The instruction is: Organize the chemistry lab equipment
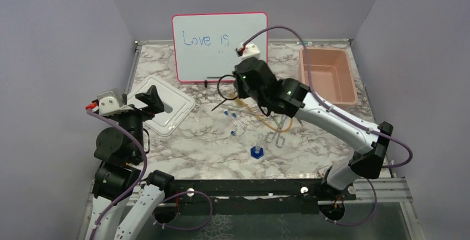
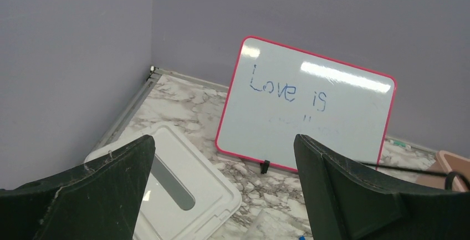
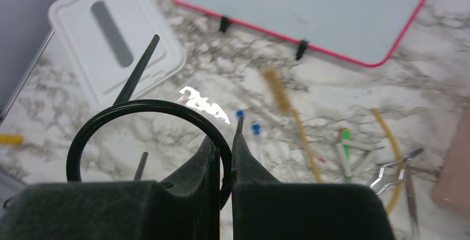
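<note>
Black ring with three legs hangs over the marbled desk [image 3: 210, 68], pinched at its rim by your right hand [image 3: 224, 140]; your left hand [image 2: 224, 146] gapes empty. Swing fast and the thin ring could slip.

vial [image 1: 256, 150] before whiteboard [image 1: 219, 46], lid [image 1: 175, 110] left, bin [image 1: 328, 76] right
</note>
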Controlling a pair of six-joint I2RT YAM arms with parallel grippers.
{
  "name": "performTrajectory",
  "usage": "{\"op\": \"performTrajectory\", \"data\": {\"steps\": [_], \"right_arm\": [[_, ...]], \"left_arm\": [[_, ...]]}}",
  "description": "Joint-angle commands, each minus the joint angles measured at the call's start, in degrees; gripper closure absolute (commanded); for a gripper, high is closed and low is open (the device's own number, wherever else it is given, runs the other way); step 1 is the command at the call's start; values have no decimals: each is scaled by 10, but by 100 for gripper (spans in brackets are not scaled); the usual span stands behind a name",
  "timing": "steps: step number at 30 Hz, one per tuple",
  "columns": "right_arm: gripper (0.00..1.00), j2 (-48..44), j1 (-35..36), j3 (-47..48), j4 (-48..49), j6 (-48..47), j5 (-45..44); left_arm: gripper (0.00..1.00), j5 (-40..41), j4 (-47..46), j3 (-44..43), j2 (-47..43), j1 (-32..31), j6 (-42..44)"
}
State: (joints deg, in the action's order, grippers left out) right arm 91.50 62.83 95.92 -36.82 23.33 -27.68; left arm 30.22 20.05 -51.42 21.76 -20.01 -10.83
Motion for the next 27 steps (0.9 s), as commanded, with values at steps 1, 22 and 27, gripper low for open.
{"op": "performTrajectory", "data": {"steps": [1, 22, 27], "right_arm": [[99, -66, -87, 11, 41, -69, -41], [99, -95, -582, -34, 29, -82, 34], [99, -44, -624, -61, 19, -64, 36]], "left_arm": [[1, -80, 0, -8, 15, -4, 15], [1, -345, -158, 90, 193, -2, -132], [1, -328, -157, 94, 183, -2, -129]]}}
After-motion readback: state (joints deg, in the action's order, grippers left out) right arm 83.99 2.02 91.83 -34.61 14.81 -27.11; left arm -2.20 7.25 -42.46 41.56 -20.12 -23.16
